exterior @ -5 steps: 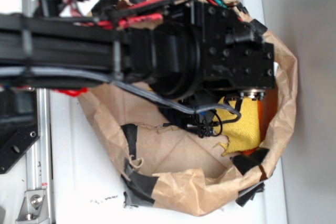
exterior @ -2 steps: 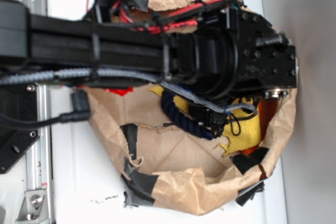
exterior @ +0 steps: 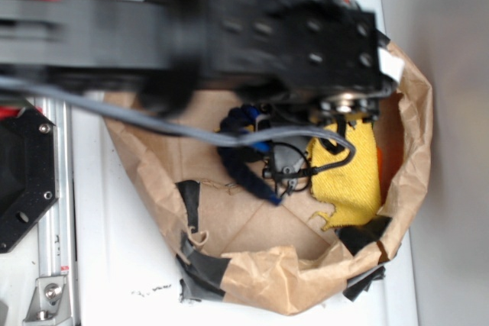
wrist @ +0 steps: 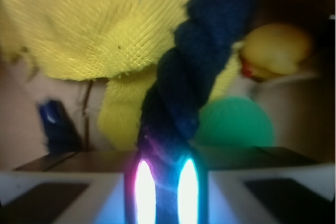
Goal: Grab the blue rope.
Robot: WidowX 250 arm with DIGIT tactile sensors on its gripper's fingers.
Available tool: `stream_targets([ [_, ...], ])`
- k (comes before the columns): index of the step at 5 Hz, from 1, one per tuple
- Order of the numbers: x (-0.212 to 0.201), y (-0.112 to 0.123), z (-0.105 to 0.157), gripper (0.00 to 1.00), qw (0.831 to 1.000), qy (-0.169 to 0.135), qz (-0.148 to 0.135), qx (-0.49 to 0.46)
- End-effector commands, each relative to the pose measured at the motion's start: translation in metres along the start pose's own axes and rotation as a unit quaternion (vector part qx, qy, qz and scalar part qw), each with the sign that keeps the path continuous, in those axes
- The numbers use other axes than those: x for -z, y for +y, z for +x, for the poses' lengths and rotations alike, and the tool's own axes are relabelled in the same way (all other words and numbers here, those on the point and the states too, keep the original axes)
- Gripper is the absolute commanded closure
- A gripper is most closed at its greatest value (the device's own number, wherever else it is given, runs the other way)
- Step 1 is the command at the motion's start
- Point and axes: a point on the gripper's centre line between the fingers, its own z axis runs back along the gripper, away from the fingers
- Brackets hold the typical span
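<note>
The blue rope (wrist: 195,66) is a thick, dark navy twisted cord. In the wrist view it rises from between my two glowing fingertips (wrist: 143,192) and tilts to the upper right. My gripper (wrist: 164,195) is shut on the rope's lower part. In the exterior view the blue rope (exterior: 235,164) curves over the floor of a brown paper bag (exterior: 260,265), just below my black wrist (exterior: 306,43). The jaws themselves are hidden there under the arm. A brighter blue piece (wrist: 52,121) lies blurred at the left of the wrist view.
A yellow knitted cloth (exterior: 348,177) (wrist: 105,30) lies in the bag behind the rope. A green ball (wrist: 236,121) and a yellow rubber duck (wrist: 275,51) sit to the right. Grey and black cables (exterior: 191,131) hang from the arm. The bag's crumpled walls ring everything.
The arm has shifted left and toward the top of the exterior view. More of the navy rope now shows below the wrist, with more yellow cloth uncovered.
</note>
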Motion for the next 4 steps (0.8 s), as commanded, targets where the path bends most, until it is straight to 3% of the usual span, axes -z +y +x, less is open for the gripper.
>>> stream_targets([
  [1,-0.022,-0.005,-0.007,1.00,1.000,-0.026,0.009,-0.014],
  [3,-0.041,-0.006,-0.020,1.00,0.999,-0.011,0.025,-0.035],
  [4,-0.074,0.000,-0.049,1.00,0.998,-0.047,0.012,-0.046],
])
